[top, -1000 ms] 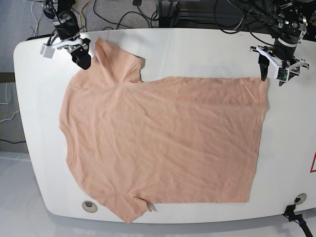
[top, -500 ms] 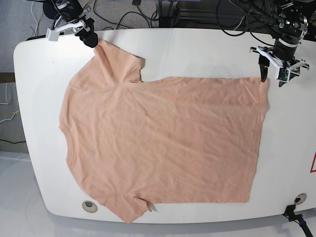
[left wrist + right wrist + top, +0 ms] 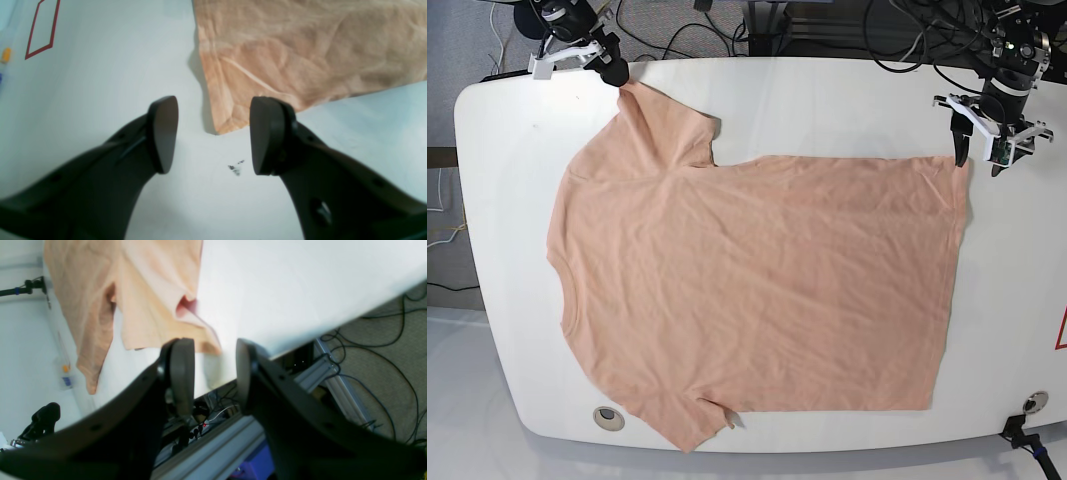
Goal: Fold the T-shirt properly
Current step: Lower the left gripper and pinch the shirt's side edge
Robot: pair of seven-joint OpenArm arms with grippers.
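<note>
The peach T-shirt (image 3: 757, 290) lies flat on the white table (image 3: 847, 100), neck to the left, hem to the right. My left gripper (image 3: 978, 158) is open at the hem's far corner. In the left wrist view the gripper (image 3: 213, 133) has that corner of the T-shirt (image 3: 300, 50) lying just beyond its spread fingers, which are well above the table. My right gripper (image 3: 612, 72) is open at the table's back edge beside the far sleeve. In the right wrist view the gripper (image 3: 213, 373) is close to the tip of the T-shirt's sleeve (image 3: 150, 290) and holds nothing.
A red outline (image 3: 1061, 330) is marked on the table's right edge and also shows in the left wrist view (image 3: 40, 30). Round holes sit near the front edge (image 3: 608, 416) (image 3: 1030, 403). Cables (image 3: 687, 25) and a frame lie behind the table.
My right gripper has moved from over the far sleeve back to the table's rear edge, then shifted slightly right. My left gripper has stayed at the hem corner.
</note>
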